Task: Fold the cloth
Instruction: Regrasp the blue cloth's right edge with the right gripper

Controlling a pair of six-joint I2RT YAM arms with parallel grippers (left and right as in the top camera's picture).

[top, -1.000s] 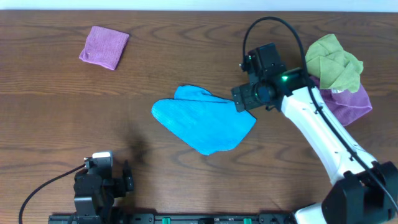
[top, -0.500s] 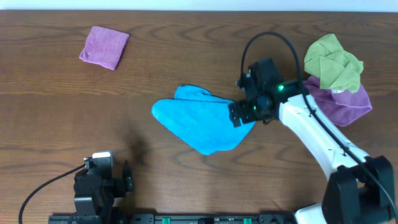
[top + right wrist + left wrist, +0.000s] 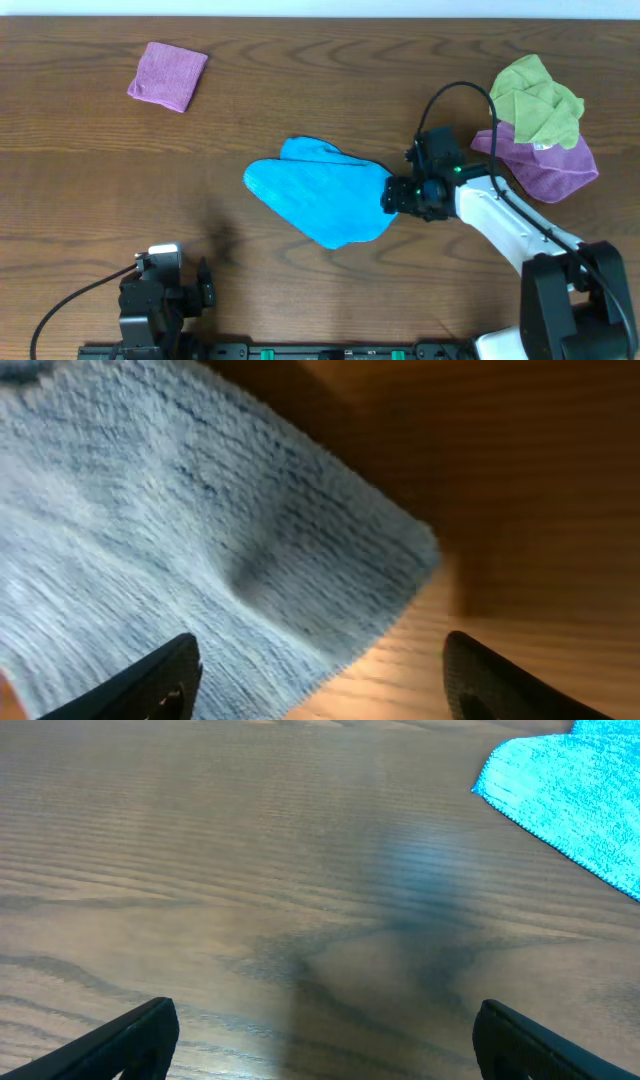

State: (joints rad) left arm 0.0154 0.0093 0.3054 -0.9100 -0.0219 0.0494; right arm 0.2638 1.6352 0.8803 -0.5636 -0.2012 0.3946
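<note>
The blue cloth (image 3: 320,195) lies partly folded in the middle of the table. Its corner also shows in the left wrist view (image 3: 575,795) and it fills the upper left of the right wrist view (image 3: 170,530). My right gripper (image 3: 392,198) is open and low over the cloth's right edge, one finger over the cloth and one over bare wood (image 3: 315,685). My left gripper (image 3: 205,285) is open and empty near the table's front edge, well left of the cloth (image 3: 320,1040).
A folded purple cloth (image 3: 167,76) lies at the back left. A crumpled green cloth (image 3: 535,98) rests on a purple cloth (image 3: 555,165) at the right, close behind my right arm.
My right gripper has moved down and toward the front, from the cloth's upper right corner to its right edge. The left arm has not moved.
</note>
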